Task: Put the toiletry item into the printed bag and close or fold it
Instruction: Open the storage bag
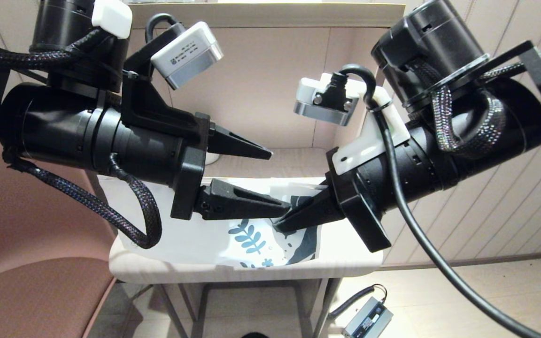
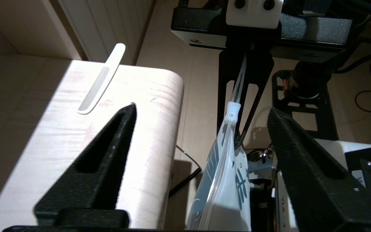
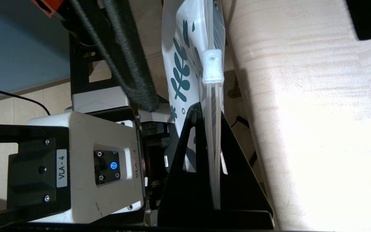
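Here the right gripper (image 1: 282, 224) is clamped on the zip edge of the printed bag (image 1: 251, 237), holding it up off the table (image 1: 345, 256); left gripper (image 1: 277, 180) spread wide just beside it, holding nothing; comb (image 2: 101, 79) lies on the table, apart from both, handle end past the edge.
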Motion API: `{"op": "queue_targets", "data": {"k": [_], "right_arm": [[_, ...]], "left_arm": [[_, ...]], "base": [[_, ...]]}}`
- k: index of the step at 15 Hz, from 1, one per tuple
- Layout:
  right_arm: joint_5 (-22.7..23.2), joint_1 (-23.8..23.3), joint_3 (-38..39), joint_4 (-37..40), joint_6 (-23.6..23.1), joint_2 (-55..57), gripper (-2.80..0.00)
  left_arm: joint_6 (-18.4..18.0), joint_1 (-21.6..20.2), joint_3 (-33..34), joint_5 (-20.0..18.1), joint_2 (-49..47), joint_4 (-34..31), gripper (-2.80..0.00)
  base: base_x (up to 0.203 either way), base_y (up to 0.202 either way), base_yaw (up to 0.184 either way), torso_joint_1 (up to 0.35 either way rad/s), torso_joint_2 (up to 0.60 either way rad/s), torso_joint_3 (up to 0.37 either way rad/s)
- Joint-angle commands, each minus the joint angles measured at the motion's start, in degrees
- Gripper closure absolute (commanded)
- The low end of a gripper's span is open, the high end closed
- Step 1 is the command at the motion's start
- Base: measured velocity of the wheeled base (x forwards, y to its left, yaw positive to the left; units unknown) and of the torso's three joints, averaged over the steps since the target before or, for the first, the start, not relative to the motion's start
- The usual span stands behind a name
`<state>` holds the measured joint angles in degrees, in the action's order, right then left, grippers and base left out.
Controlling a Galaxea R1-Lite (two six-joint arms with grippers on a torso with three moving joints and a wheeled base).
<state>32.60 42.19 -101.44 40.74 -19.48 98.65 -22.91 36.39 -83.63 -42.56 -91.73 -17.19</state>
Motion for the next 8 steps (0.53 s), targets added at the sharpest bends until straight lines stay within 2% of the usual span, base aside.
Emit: {"op": "queue_targets", "data": {"k": [1, 8], "right_arm": [[0.19, 0.08, 0.1, 0.22, -0.12, 0.05, 0.0], [0.1, 0.08, 0.36, 0.13, -0.12, 0.39, 0.0]], "left_arm": [[-0.12, -0.01, 0.22, -0.25, -0.01, -0.06, 0.0], [-0.12, -0.01, 0.57, -0.33, -0.47, -0.03, 0.0]], "base": [[0.0, 0.0, 0.0, 0.0, 0.0, 0.0], [0.0, 0.0, 0.0, 0.0, 0.0, 0.0]]}}
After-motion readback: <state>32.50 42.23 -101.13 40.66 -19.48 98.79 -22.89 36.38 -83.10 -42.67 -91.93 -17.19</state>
